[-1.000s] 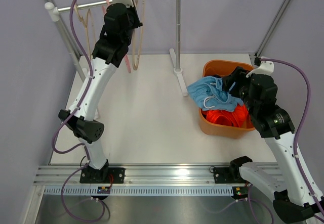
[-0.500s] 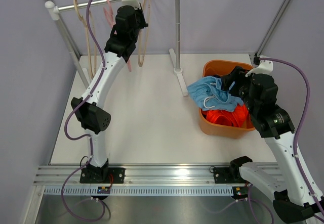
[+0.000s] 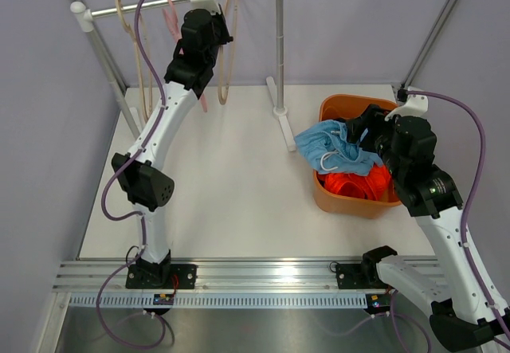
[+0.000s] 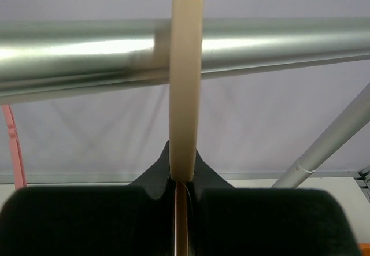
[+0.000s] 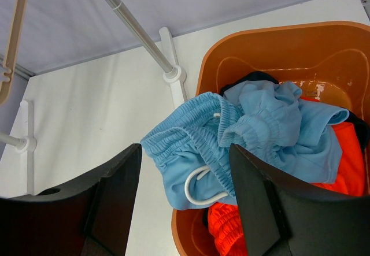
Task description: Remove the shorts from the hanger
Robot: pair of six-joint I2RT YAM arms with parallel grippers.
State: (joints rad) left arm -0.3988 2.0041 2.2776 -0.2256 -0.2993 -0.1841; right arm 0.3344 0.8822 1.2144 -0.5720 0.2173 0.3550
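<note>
Since a second ago the left arm has swung down and to the right along the rack, and for the last half second it has held where it is; the right arm has barely shifted. At the upper centre of the top view the left gripper [image 3: 209, 26] sits just under the metal rail [image 3: 143, 4]. Its wrist camera shows the fingers [image 4: 87, 221] pressed together on a cream hanger [image 4: 186, 65], whose hook lies over that rail. A pink hanger [image 3: 171, 22] hangs just to its left.

At the right of the top view stands an orange tub [image 3: 339, 201] on the white tabletop [image 3: 223, 186]. The light blue shorts [image 3: 335, 150] lie on top and spill over the tub's left rim. The orange shorts [image 3: 355, 184] lie beneath them. A dark edge of the navy shorts [image 5: 254, 78] shows at the back of the tub. The right gripper [image 5: 185, 175] hangs over the pile with its fingers apart, holding nothing.

The rack's upright post [image 3: 279, 42] stands on the tabletop between the arms. Pale lilac walls [image 3: 358, 26] close in the back and sides. An aluminium track [image 3: 255, 277] along the bottom edge carries both arm bases.
</note>
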